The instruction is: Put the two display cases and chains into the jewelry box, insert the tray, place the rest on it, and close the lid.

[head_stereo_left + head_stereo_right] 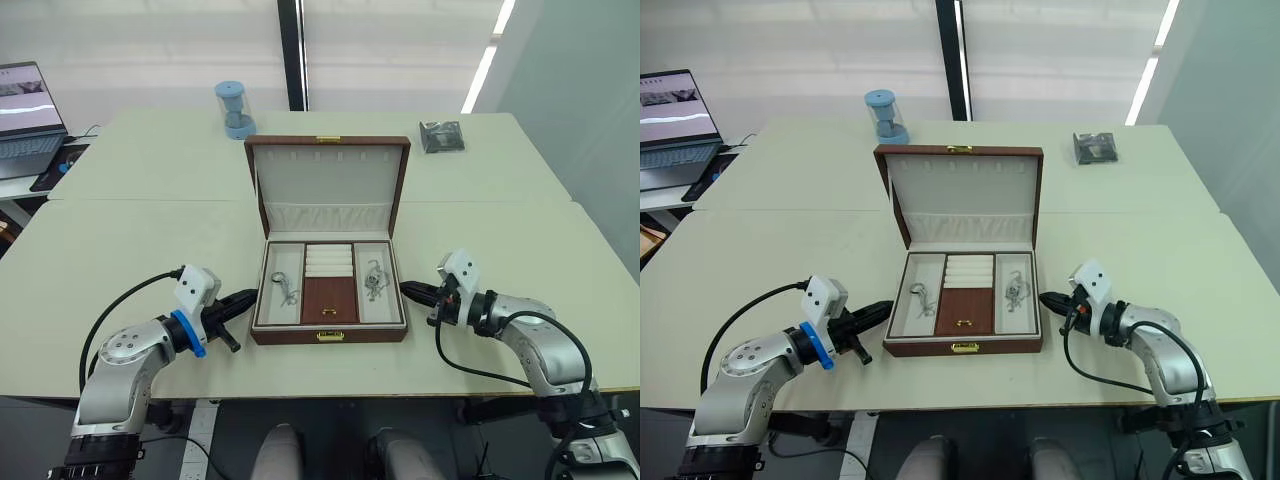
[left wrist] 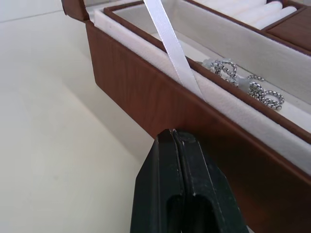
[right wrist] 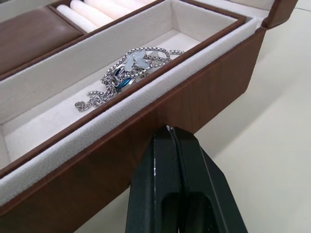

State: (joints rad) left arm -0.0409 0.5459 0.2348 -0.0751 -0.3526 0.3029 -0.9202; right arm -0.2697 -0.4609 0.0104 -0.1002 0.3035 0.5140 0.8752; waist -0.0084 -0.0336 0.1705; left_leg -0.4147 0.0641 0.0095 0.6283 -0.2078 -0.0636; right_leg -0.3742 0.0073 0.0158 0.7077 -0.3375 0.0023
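The jewelry box (image 1: 328, 337) stands open at the table's middle front, its lid (image 1: 328, 175) upright behind it. The tray (image 1: 329, 300) sits inside, with ring rolls and a brown centre panel. A silver chain with a round ring (image 1: 283, 288) lies in the tray's left section. A second silver chain (image 3: 129, 73), carrying a pale and blue charm, lies in the right section. My left gripper (image 1: 250, 297) is shut and empty, its tip close to the box's left wall. My right gripper (image 1: 407, 290) is shut and empty, just off the right wall. The display cases are hidden.
A blue cylinder (image 1: 235, 110) stands at the table's far side, left of the lid. A dark shiny packet (image 1: 441, 136) lies far right. A laptop (image 1: 25, 120) sits on a side desk to the left. A white ribbon (image 2: 172, 48) runs from lid to box.
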